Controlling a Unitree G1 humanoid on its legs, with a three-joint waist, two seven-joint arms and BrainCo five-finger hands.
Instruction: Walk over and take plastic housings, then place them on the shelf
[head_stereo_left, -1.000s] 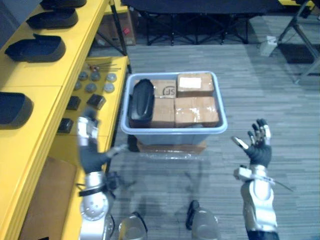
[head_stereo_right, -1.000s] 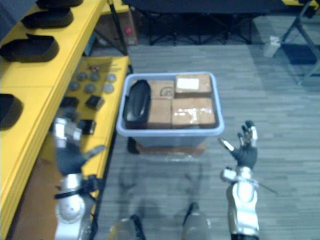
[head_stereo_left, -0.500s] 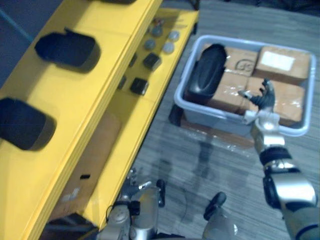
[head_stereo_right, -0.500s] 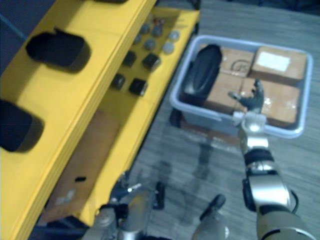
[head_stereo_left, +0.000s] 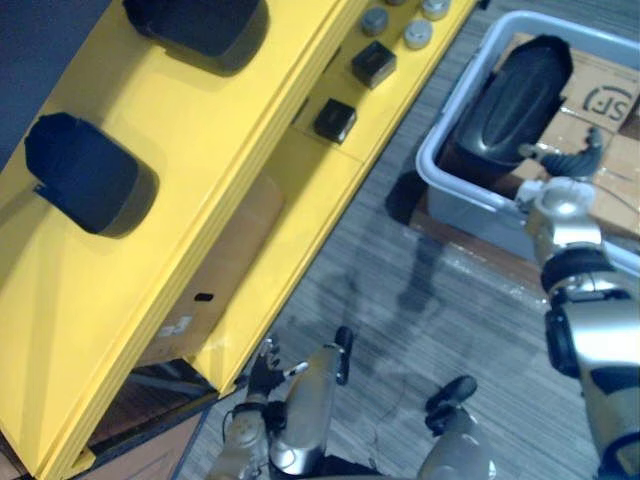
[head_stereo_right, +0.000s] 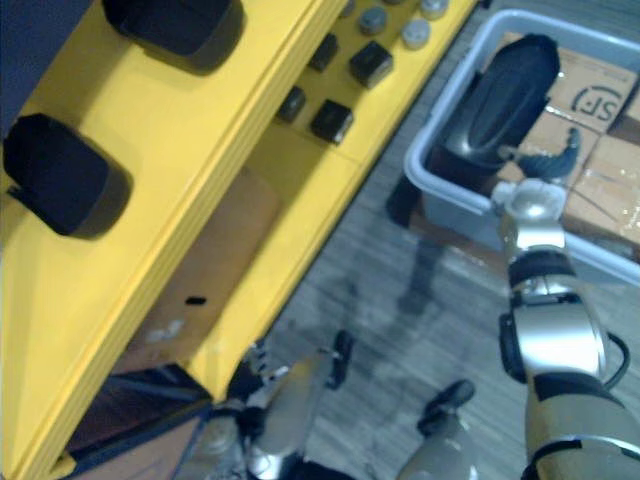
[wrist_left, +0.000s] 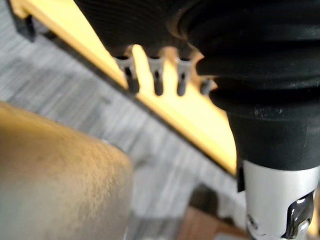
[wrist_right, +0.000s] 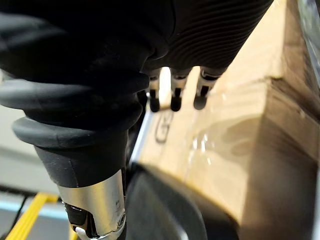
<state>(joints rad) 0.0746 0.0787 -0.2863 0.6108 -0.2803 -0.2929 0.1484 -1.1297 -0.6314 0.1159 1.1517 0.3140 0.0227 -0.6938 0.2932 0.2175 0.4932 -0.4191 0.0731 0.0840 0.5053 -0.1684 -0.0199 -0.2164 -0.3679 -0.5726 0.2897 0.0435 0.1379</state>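
- Left robot hand (head_stereo_left: 258, 378): dropped to the bottom edge, left of centre; fingers seemingly relaxed, empty.
- Right robot hand (head_stereo_left: 572, 163): has advanced over the bin (head_stereo_left: 437, 160) rim; fingers spread, holding nothing.
- Plastic housing (head_stereo_left: 512, 98): in the bin, upper right, just beside that hand; ungrasped, pickup looks imminent.
- Shelf (head_stereo_left: 220, 120): shelved housings (head_stereo_left: 85, 175) on top, upper left.

The grey plastic bin (head_stereo_left: 475, 215) and its brown cardboard boxes (head_stereo_left: 605, 95) run off the right edge, and the far black plastic housing (head_stereo_left: 200, 22) on the yellow shelf (head_stereo_left: 230, 150) is cut by the top edge. Whether the right hand (head_stereo_left: 570, 165) touches the black oval housing (head_stereo_left: 515, 95) in the bin cannot be told. The left hand (head_stereo_left: 262, 374) is small and blurred.
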